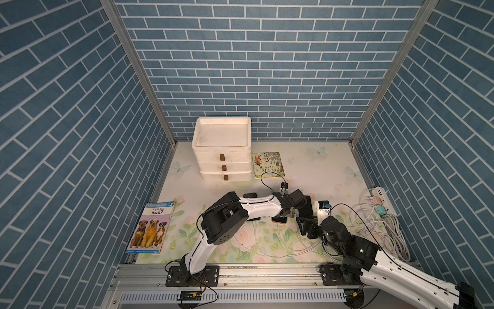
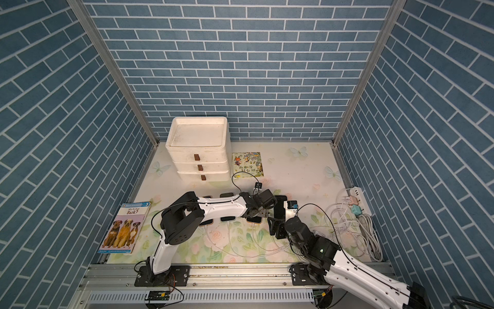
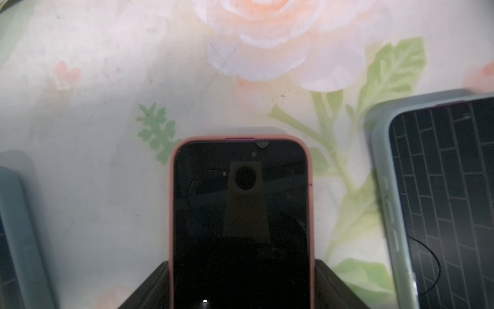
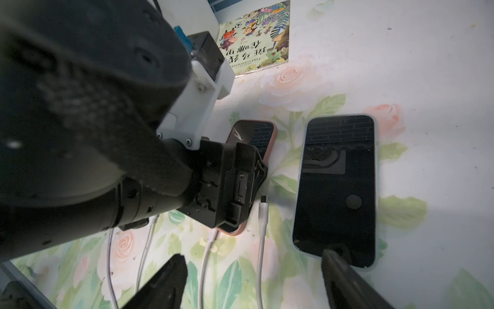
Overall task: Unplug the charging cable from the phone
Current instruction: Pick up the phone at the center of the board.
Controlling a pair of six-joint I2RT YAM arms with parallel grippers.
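Rail (image 1: 267,271) along the near edge is noted, with both arm bases bolted to it. Just beyond, white cables are spread over the floral mat (image 4: 401,67).

The right gripper (image 4: 252,254) is held low over these cables. Its jaws are wide apart and nothing is held. One finger (image 4: 344,275) overlaps the near end of the blue-cased phone (image 4: 336,187); contact cannot be determined.

A loose cable (image 4: 262,222) is laid between the two phones, its connector bare and plugged into nothing. The charging cable (image 4: 209,243) is seen entering the near end of the pink-cased phone (image 3: 240,214). That phone lies flat, screen up, on the mat, and the plug is not yet pulled out.

The left gripper (image 3: 242,263) is set astride this phone, one jaw at each long edge of the case. Whether the case is being squeezed cannot be told. A third phone (image 3: 13,227) is cut off at the edge of the left wrist view.

A dog book (image 1: 151,227) is placed at the mat's left side. A power strip (image 1: 379,196) with plugs and coiled cords is placed at the right.

Farther back, a picture book (image 1: 268,164) is laid just beside a white drawer unit (image 1: 223,149), which is stood against the back wall.
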